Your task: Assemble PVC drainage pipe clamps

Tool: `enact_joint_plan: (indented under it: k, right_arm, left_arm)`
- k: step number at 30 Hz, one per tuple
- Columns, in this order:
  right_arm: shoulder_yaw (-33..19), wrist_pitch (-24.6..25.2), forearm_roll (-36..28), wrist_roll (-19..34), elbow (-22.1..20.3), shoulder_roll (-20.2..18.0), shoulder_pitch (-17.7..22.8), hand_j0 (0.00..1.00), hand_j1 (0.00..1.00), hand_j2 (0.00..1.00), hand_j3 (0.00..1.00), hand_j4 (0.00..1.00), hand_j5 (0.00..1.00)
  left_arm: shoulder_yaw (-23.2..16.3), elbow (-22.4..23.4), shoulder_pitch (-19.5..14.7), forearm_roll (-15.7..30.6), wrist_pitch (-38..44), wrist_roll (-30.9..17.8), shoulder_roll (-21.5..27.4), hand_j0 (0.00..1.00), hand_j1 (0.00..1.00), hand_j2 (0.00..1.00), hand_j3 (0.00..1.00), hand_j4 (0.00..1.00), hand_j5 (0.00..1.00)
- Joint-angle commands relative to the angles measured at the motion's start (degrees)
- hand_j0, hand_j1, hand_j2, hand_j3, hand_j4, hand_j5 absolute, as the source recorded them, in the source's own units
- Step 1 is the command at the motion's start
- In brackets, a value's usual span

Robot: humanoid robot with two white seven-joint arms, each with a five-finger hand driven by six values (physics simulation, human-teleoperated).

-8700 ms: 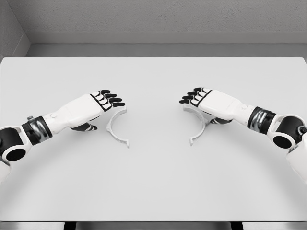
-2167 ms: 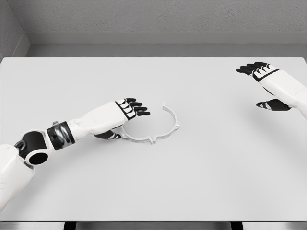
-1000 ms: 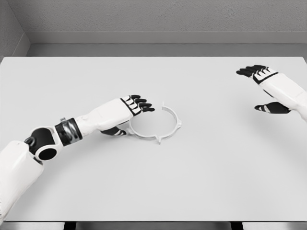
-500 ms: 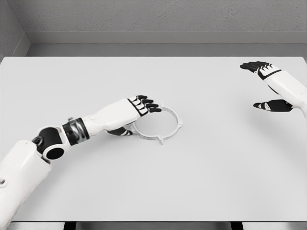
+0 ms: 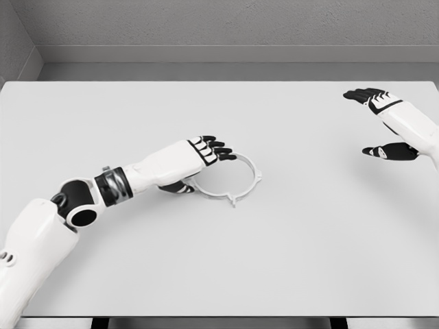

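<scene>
Tabletop (image 5: 219,260) fills most of the view, white and flat, with a gray wall (image 5: 219,24) behind it. Near the middle lies a white ring, the pipe clamp (image 5: 240,194). It looks like two curved halves put together into a circle. Little tabs stick out from the ring on its right side and at its lower edge. The ring lies flat on the tabletop.

The left hand (image 5: 195,156) reaches in from the lower left on a long white arm. It sits over the left side of the clamp. Its dark fingers (image 5: 221,149) are stretched out flat above the ring's top left part, and the thumb is tucked under by the ring's left edge. The fingers are not wrapped around the ring. I cannot tell if they touch it.

The right hand (image 5: 391,123) is far off at the right edge, well apart from the clamp. Its fingers are spread and it holds nothing.
</scene>
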Motion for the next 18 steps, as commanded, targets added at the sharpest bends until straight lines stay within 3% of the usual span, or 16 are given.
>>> enact_joint_plan:
  k: [1, 18]
  right_arm:
    - [-0.02, 0.10, -0.43, -0.10, 0.00, -0.73, 0.00, 1.00, 1.00, 1.00, 1.00, 1.00, 1.00]
    - [-0.10, 0.10, -0.52, -0.10, 0.88, -0.73, 0.00, 1.00, 1.00, 1.00, 1.00, 1.00, 1.00]
  left_arm:
    - [0.03, 0.04, 0.00, 0.33, 0.07, -0.42, -0.53, 1.00, 1.00, 1.00, 1.00, 1.00, 1.00]
    - [0.38, -0.05, -0.09, 0.95, 0.07, -1.04, 0.96, 1.00, 1.00, 1.00, 1.00, 1.00, 1.00]
